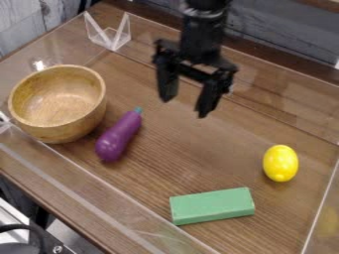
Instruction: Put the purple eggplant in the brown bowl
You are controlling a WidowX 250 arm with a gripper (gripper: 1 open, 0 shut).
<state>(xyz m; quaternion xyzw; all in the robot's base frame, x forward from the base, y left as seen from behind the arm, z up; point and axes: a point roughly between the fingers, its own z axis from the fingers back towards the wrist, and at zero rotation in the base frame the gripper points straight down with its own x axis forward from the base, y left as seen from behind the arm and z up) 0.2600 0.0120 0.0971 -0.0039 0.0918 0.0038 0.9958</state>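
Note:
The purple eggplant (119,136) lies on the wooden table just right of the brown bowl (57,103), its stem tip pointing up-right. The bowl sits at the left and holds nothing. My gripper (184,97) hangs above the table's middle, pointing down, open with nothing between its fingers. It is up and to the right of the eggplant and apart from it.
A yellow lemon (280,163) rests at the right. A green rectangular block (212,205) lies near the front edge. A clear plastic stand (107,32) sits at the back left, and low clear walls rim the table.

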